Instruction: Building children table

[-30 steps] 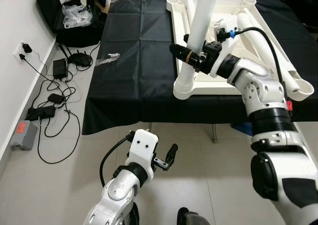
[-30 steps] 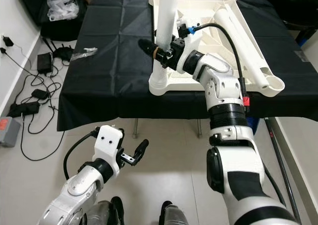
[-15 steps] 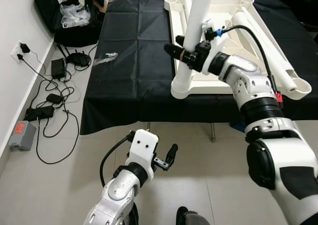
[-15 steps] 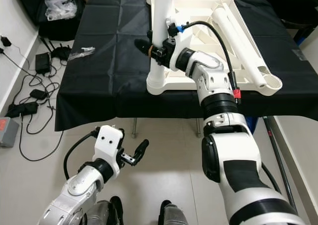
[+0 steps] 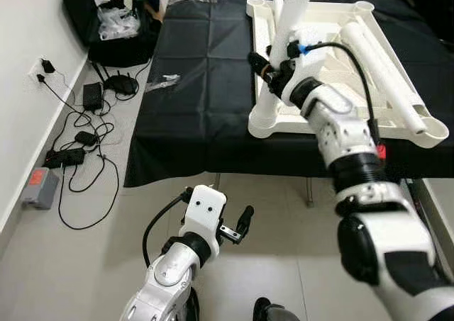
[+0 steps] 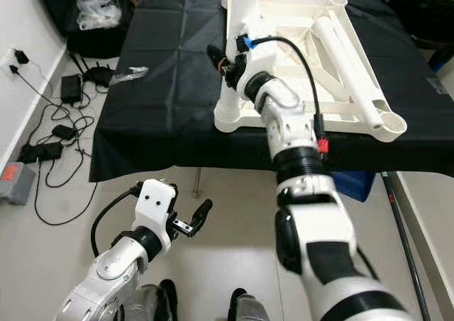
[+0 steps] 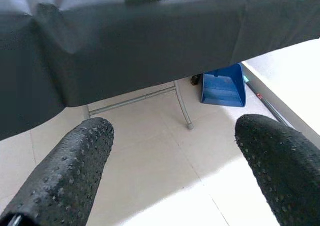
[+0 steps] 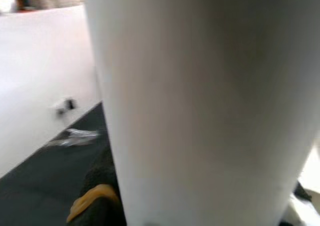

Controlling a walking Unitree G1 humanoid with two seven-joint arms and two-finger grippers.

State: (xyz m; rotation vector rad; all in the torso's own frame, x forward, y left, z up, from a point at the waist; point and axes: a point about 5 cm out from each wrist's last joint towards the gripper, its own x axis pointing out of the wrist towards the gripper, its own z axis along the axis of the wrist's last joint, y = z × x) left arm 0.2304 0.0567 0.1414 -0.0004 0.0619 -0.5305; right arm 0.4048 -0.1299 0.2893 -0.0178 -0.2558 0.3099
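White children's tabletop point(image 5: 333, 119) is laid upside down on a black cloth-covered table point(image 5: 198, 87), its ribbed underside facing up and a round socket at each corner. One white leg point(image 5: 284, 44) is stood upright in the near corner socket on the robot's left side of the tabletop, tilted slightly, and a second white leg point(image 5: 383, 69) is laid loose along the right-hand edge of the frame. The right gripper point(image 5: 266, 66) is clamped around the upright leg a little above its socket, with one black finger point(image 5: 257, 61) seen projecting past the leg on its left side; in the right wrist view the white tube point(image 8: 200, 106) is seen pressed close against the camera. The left gripper point(image 5: 237, 225) is held low over the tiled floor point(image 5: 92, 264) in front of the table, well apart from the tabletop, with its two black fingers point(image 7: 65, 171) spread wide and nothing between them. A blue dustpan point(image 7: 222, 86) is seen under the table. Cables and power adapters point(image 5: 81, 133) are strewn on the floor by the wall, beside a dark bag point(image 5: 117, 23).
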